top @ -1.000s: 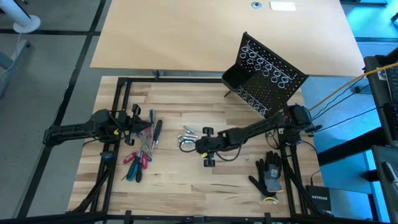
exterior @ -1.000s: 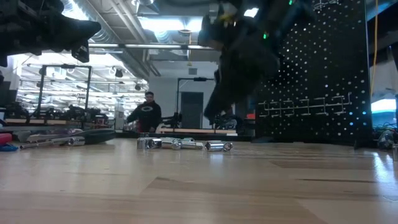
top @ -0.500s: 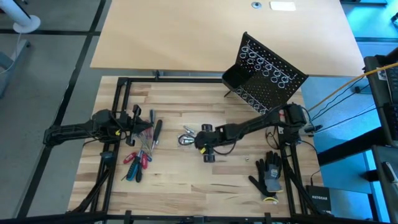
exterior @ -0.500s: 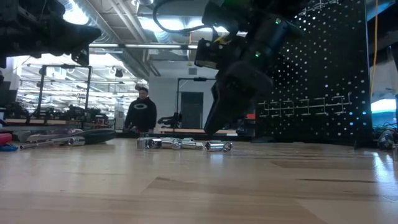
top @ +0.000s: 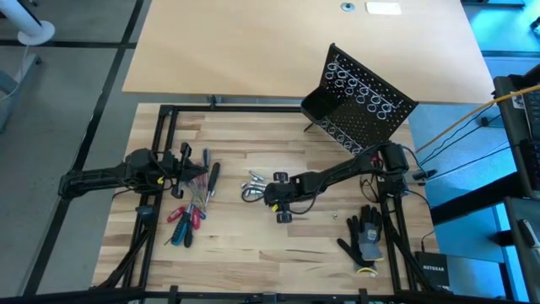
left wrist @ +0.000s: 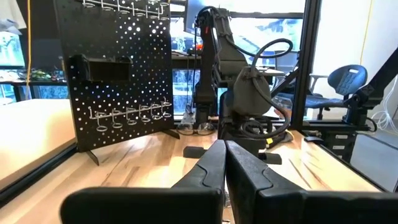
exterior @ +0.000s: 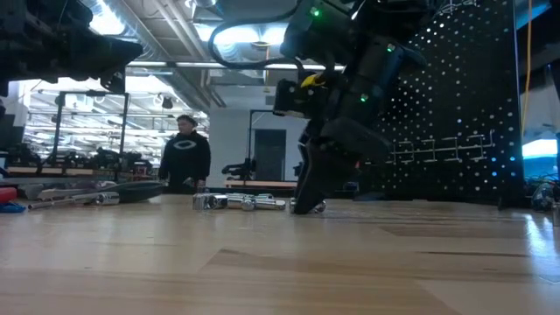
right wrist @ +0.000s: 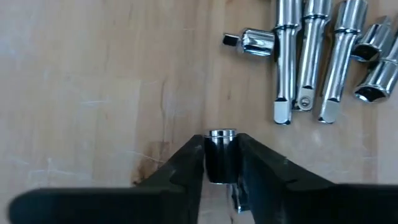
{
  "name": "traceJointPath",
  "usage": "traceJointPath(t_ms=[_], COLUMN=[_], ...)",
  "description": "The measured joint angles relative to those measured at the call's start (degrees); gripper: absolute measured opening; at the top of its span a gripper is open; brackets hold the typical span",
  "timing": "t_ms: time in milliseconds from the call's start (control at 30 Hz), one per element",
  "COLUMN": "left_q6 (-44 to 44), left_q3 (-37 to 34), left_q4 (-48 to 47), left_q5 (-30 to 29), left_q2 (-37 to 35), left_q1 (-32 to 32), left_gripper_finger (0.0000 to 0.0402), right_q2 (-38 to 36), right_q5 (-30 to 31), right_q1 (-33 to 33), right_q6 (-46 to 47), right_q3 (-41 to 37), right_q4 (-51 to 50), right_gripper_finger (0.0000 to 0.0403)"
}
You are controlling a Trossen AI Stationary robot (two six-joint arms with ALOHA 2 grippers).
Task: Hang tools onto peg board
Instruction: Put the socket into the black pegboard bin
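Several silver metal bits [top: 253,184] lie on the wooden table [top: 236,245] near its middle, and they also show in the low view as silver bits [exterior: 236,202]. My right gripper [top: 268,192] is down among them, shut on one small silver bit [right wrist: 221,152]. Screwdrivers with red, blue and black handles [top: 190,211] lie at the left. My left gripper [top: 187,165] hovers shut above them, touching nothing. The black peg board [top: 359,101] stands at the far right on thin legs. My right gripper pinches the small silver bit by its two sides [right wrist: 211,158] between its two fingers. The fingers slant steeply down onto it from the table's right. The bit's rim end [right wrist: 222,132] shows just past the fingertips. In the low view the fingertips [exterior: 306,206] are down at the tabletop.
A black-and-grey glove [top: 364,236] lies at the near right. Longer silver extension bars [right wrist: 311,62] lie just beyond the held bit. A black frame [top: 160,127] borders the table. A person [exterior: 185,157] stands in the room behind.
My right gripper has come down from above the table to the tabletop, beside the silver bits, and has shifted a little toward the table's left. The person in the room behind has walked leftward.
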Motion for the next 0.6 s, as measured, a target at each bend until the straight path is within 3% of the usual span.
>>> traceJointPath(t_ms=[133, 333, 600], left_q6=[0.6, 0.5, -0.1], left_q3=[0.0, 0.0, 0.0], left_q4=[-0.3, -0.3, -0.3], left_q5=[0.0, 0.0, -0.1], left_q2=[0.0, 0.0, 0.0], left_q1=[0.0, 0.0, 0.0], left_gripper_finger=[0.0001, 0.0001, 0.0001], right_q2=[0.0, -0.8, -10.6], right_q5=[1.2, 2.3, 8.5], right_q1=[0.0, 0.0, -0.1], right_q6=[0.0, 2.5, 2.7], right_q3=[0.0, -0.2, -0.3], right_q4=[0.5, 1.4, -0.2], right_gripper_finger=[0.0062, 0.0074, 0.0064])
